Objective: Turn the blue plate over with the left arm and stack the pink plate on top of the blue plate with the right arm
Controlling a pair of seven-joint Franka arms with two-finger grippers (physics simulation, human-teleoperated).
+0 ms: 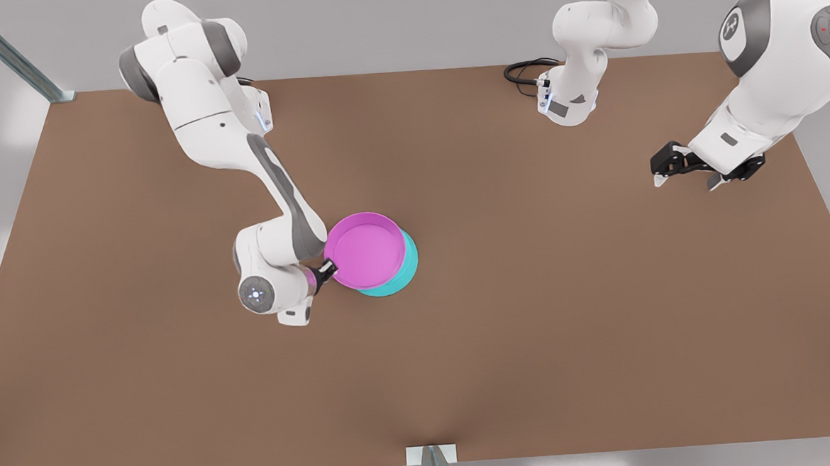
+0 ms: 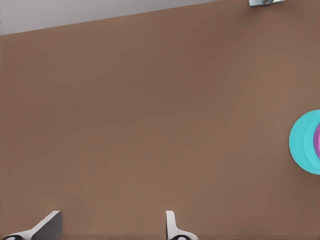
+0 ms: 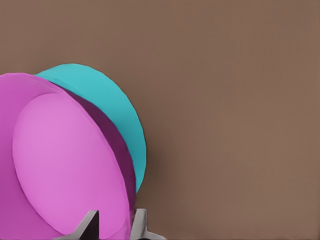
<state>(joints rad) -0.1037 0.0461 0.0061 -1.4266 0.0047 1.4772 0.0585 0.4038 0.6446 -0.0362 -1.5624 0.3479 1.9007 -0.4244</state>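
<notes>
Right tool (image 3: 114, 226) pinches pink plate (image 3: 60, 165) rim.

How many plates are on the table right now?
2, stacked mid-table. The pink plate sits open side up, its rim between the right gripper fingers. The blue plate is beneath it, offset toward the front view's right.

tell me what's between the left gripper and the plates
Nothing: bare brown table in the front view, from the open left gripper to the pink plate and blue plate.
</notes>
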